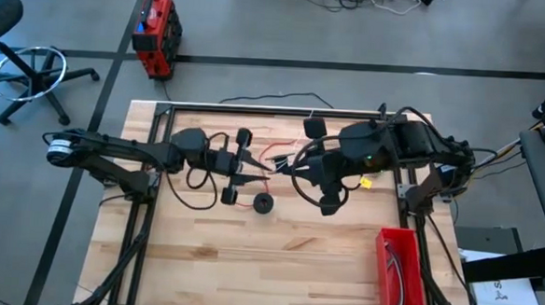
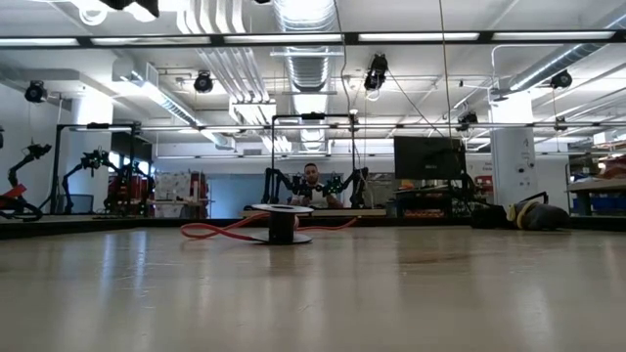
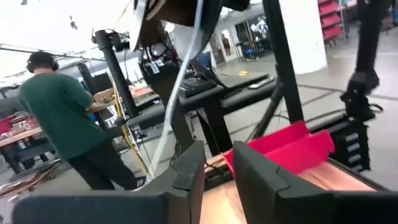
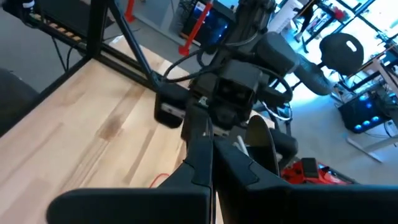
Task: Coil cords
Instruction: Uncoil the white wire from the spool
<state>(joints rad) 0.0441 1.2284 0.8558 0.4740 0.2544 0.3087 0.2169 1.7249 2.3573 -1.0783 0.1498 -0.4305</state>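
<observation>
Both grippers meet over the table's middle. My right gripper is shut on a thin white cord, which runs slanting down past my left gripper's fingers. My left gripper stands just left of it, with a narrow gap between its fingers and nothing in that gap. A red cord lies in loose curves on the wood behind a small black spool, which stands upright. A thin black cord loop lies under the left arm. My right gripper pinches the white cord between its two fingers. Only a thin sliver of it shows in the seam between them. The fingers point toward the left gripper, slanting down from the table's right. Below the hold, the cord runs fairly straight.
A red bin stands at the near right corner of the table. The table frame's black posts rise at the edges. A person stands beyond the table, and another sits far off. Bare wood lies along the near side.
</observation>
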